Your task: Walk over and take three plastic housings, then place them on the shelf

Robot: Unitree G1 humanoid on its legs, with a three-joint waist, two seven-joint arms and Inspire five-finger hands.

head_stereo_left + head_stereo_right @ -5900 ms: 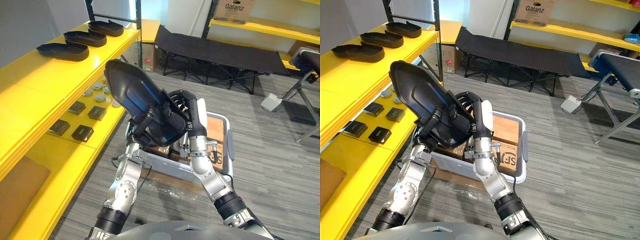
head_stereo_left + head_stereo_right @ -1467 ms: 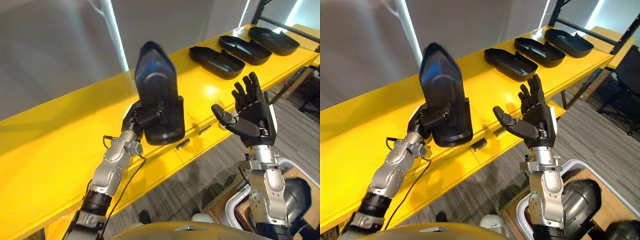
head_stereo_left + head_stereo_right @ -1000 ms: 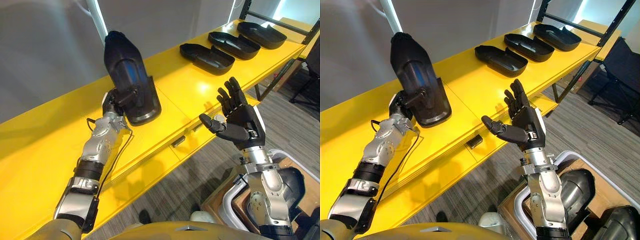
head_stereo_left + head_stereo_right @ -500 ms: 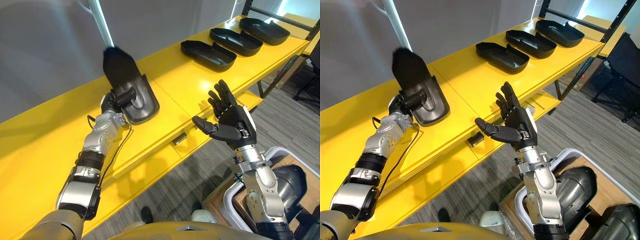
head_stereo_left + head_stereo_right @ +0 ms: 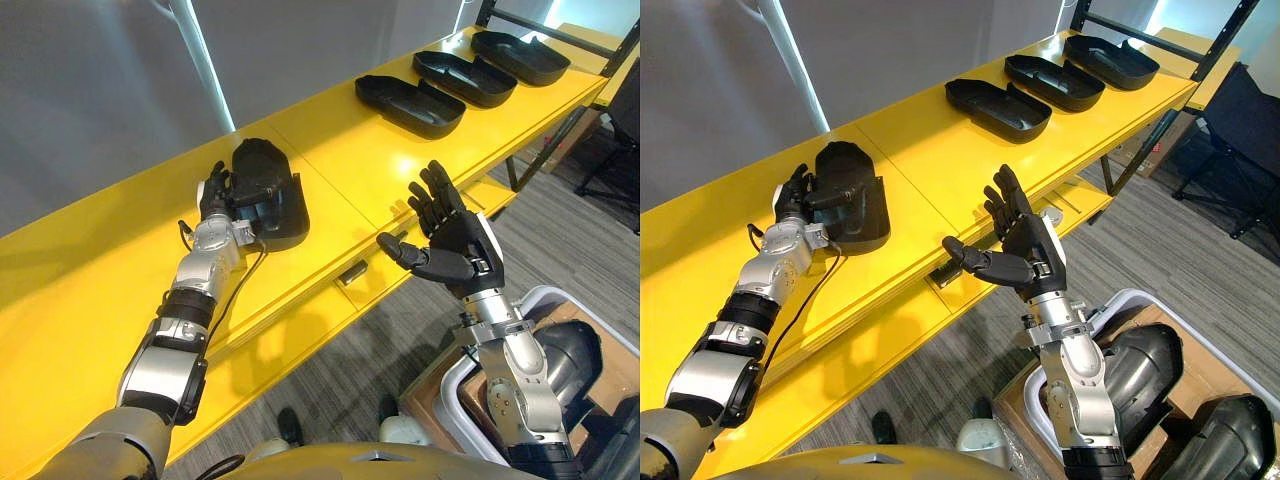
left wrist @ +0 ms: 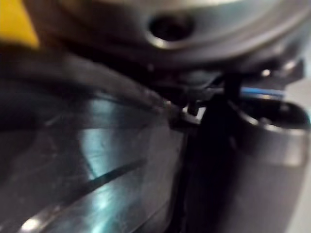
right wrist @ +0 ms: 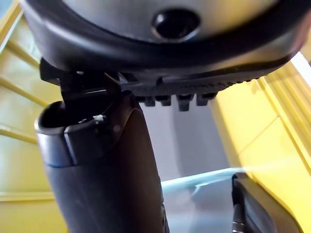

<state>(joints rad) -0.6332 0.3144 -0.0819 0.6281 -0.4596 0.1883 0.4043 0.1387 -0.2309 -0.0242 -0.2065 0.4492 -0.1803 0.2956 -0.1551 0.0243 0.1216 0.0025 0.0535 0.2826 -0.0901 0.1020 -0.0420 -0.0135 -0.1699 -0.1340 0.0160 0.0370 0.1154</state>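
A black plastic housing (image 5: 268, 190) lies flat, hollow side up, on the yellow shelf top (image 5: 100, 300). My left hand (image 5: 214, 192) rests against its left side, open, fingers straight, the thumb lying over the rim. The housing's glossy surface (image 6: 87, 160) sits close in the left wrist view. Three more black housings (image 5: 410, 105) (image 5: 465, 78) (image 5: 520, 57) lie hollow side up in a row farther right along the shelf. My right hand (image 5: 458, 248) hovers open and empty, fingers spread, off the shelf's front edge.
A white bin (image 5: 450, 390) with more dark housings stands on the grey floor at lower right. A small black part (image 5: 352, 272) lies on the lower shelf level. A grey wall backs the shelf; a black shelf post (image 5: 560, 30) rises at the far right.
The housing has tipped from standing on end to lying flat on the shelf. My left hand's fingers have straightened off it. The right hand has sunk slightly.
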